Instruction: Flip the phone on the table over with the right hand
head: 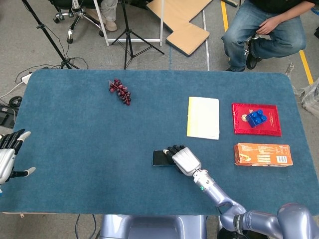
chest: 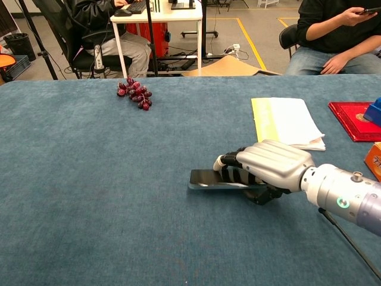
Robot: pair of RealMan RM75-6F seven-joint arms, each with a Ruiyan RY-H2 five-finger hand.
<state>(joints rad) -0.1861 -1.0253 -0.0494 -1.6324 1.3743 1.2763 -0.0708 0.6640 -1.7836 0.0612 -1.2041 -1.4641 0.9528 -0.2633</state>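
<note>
The phone [head: 160, 158] [chest: 205, 179] lies near the table's front middle, and in the chest view it shows almost edge-on, tilted off the cloth. My right hand [head: 183, 159] [chest: 268, 170] grips its right end, fingers [chest: 233, 174] curled over the top face and the thumb tucked beneath. The hand hides the phone's right half. At the far left edge, my left hand [head: 7, 157] hovers with its fingers spread and nothing in it; only the head view shows it.
A bunch of dark red grapes [head: 120, 91] [chest: 135, 93] lies at the back left. A yellow-white notebook [head: 203, 117] [chest: 286, 122] is just behind the right hand. Further right are a red box [head: 269, 128] bearing a blue block [head: 257, 117], and an orange carton [head: 262, 154].
</note>
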